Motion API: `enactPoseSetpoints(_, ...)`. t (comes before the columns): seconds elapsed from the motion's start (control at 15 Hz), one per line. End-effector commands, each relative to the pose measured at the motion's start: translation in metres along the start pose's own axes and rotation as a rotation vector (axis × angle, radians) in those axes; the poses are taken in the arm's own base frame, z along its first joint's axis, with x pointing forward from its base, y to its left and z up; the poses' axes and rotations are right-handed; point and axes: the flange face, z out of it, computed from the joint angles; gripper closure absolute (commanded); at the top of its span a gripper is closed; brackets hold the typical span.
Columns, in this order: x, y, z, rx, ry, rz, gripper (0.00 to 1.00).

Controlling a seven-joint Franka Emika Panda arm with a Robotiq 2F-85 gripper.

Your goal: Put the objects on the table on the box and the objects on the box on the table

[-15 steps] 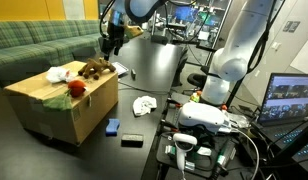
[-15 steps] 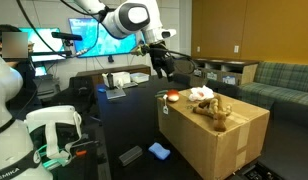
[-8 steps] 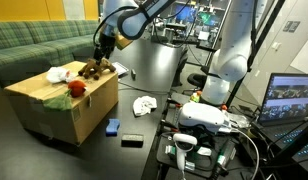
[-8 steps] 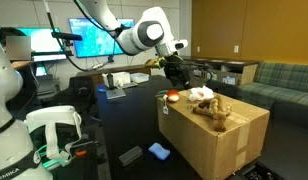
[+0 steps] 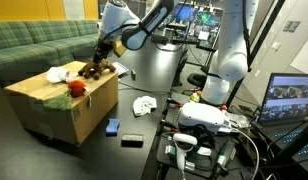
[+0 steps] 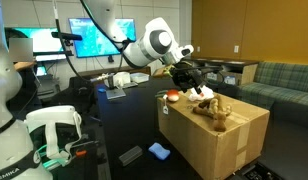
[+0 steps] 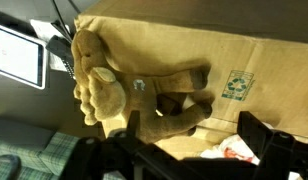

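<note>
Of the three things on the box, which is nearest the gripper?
The brown plush toy: the gripper hangs right over it and it fills the wrist view; the white cloth and red object lie farther off.

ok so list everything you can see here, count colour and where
box: one, tan cardboard, in front of the sofa
plush toy: one, brown, on the box
white bundle: one, white, on the box
red item: one, red, on the box
white piece: one, white, on the table
blue item: one, blue, on the table
black item: one, black, on the table
table: one, black
sofa: one, green
gripper: one, open, over the plush toy
</note>
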Motion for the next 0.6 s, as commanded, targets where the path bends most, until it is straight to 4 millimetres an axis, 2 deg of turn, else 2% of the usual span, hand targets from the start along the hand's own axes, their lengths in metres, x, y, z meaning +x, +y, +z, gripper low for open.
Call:
enactPoseSetpoints(0.0, 0.015, -0.003, 0.01, -0.034, 0.071, -0.035, 0.0)
enactPoseSetpoints(0.2, 0.018, -0.012, 0.028, -0.054, 0.086, -0.071, 0.0)
enactPoseSetpoints(0.53, 0.019, -0.017, 0.077, -0.072, 0.05, -0.099, 0.0)
